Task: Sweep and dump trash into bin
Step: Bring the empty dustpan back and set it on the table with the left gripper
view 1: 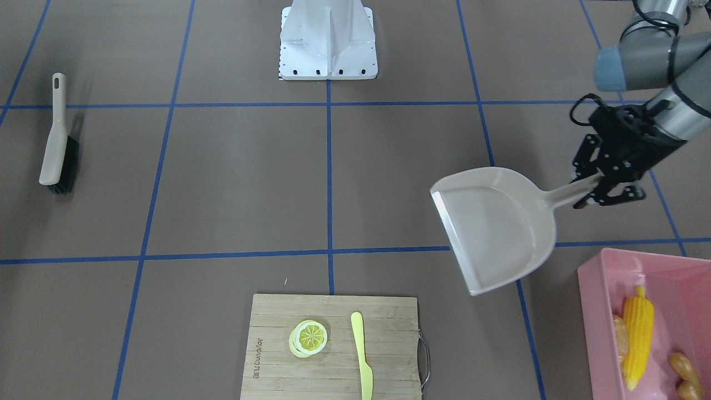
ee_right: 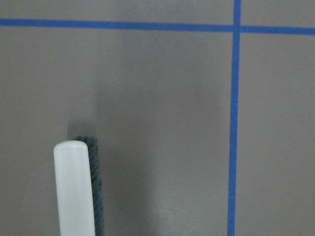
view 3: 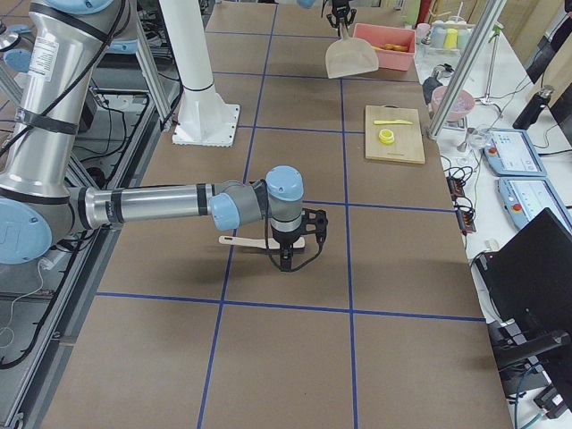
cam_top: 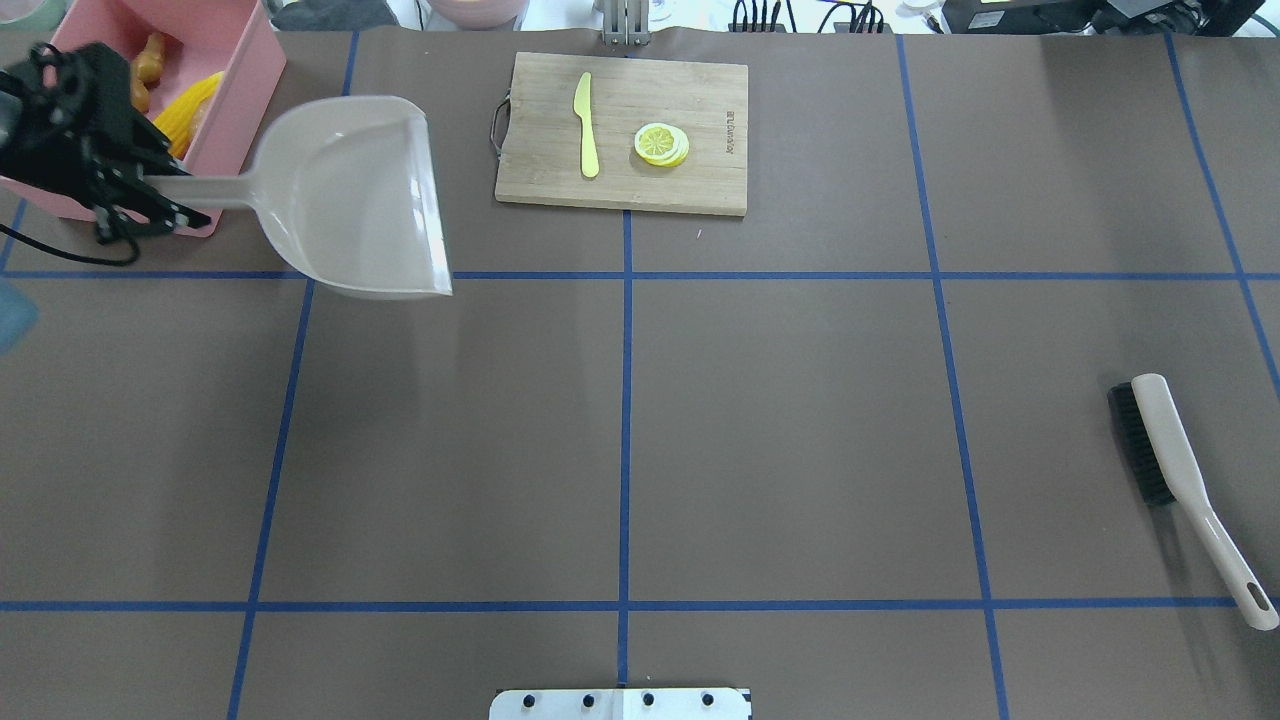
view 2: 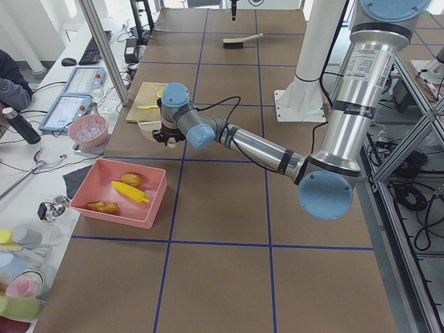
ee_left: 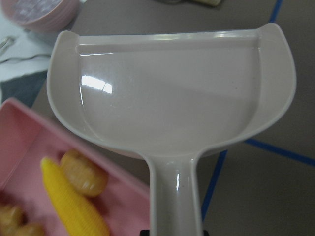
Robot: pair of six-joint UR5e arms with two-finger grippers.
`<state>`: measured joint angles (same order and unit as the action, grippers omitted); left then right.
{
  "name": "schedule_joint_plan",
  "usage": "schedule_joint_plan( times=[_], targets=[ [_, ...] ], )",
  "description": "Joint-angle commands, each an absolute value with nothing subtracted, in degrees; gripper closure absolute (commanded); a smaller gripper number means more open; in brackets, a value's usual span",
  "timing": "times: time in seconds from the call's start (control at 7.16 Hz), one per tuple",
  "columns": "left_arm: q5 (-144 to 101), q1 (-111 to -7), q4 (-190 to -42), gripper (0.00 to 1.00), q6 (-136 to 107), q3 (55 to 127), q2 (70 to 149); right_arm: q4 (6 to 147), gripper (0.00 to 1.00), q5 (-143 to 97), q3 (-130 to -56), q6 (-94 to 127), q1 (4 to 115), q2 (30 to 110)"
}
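Observation:
The trash lies inside the pink bin: a yellow corn cob, a brown potato-like lump and a tan ginger root. My left gripper is shut on the handle of the beige dustpan, which hangs empty over the table right beside the bin. The left wrist view shows the bare dustpan with the corn cob below it. My right gripper hovers over the brush. It shows in the exterior left and right views, and it is open.
The brush lies flat near the table's right end. A wooden cutting board carries a lemon slice and a pale yellow knife. The robot's white base stands at mid-table. Bowls and operator gear sit beyond the far edge.

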<state>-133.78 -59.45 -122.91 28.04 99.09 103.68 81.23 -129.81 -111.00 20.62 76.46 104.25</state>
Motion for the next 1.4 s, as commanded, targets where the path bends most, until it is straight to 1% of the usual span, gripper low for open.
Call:
schedule_joint_plan(
  times=[0.0, 0.28, 0.42, 0.56, 0.7, 1.26],
  targets=[
    [-131.77, -47.69, -129.52, 1.00, 28.39, 99.49, 103.62, 87.00, 0.00, -128.86, -109.52, 20.13, 79.18, 99.50],
    [-132.01, -46.32, -132.53, 1.00, 29.70, 99.32, 102.23, 86.75, 0.00, -129.02, -107.67, 20.57, 80.76, 99.75],
    [-133.32, -46.67, -134.11, 1.00, 27.36, 100.10, 99.17, 86.49, 0.00, -129.89, -107.06, 20.04, 83.38, 100.80],
    [-132.89, -46.67, -133.95, 1.00, 25.77, 99.67, 97.75, 86.31, 0.00, -131.73, -107.40, 18.04, 86.19, 101.77],
    [-132.98, -46.58, -133.86, 0.99, 22.97, 99.67, 97.91, 87.09, 0.00, -133.75, -107.23, 15.15, 88.13, 101.69],
    [-130.34, -45.62, -134.03, 0.98, 23.55, 97.38, 100.01, 86.40, 0.00, -132.80, -106.88, 15.03, 88.24, 101.16]
  ],
)
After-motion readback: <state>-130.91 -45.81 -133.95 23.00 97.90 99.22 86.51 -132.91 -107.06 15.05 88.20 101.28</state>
